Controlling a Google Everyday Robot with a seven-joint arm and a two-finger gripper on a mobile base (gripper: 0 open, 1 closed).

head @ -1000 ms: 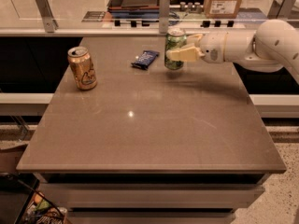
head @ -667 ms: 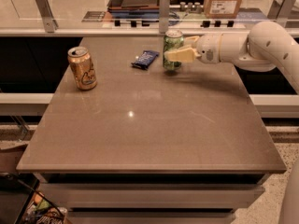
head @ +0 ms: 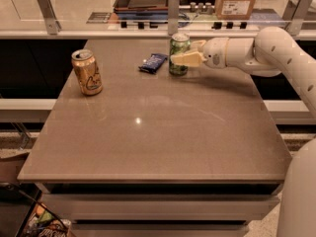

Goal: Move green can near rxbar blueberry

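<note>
The green can (head: 177, 47) stands upright at the far side of the table, just right of the rxbar blueberry (head: 152, 62), a flat dark blue wrapper, with a small gap between them. My gripper (head: 183, 53) reaches in from the right and is shut on the green can. One pale finger (head: 187, 59) lies across the can's front, and the other shows behind it. The can's base is at or just above the tabletop.
A gold-orange can (head: 87, 72) stands at the left of the brown table (head: 148, 132). A glass rail with metal posts (head: 173, 6) runs behind the far edge, with a tray and a cardboard box (head: 236, 1) beyond. My white arm (head: 276, 48) spans the right side.
My gripper has carried the green can a little to the left, closer to the rxbar blueberry. The gold-orange can and the wrapper have not moved.
</note>
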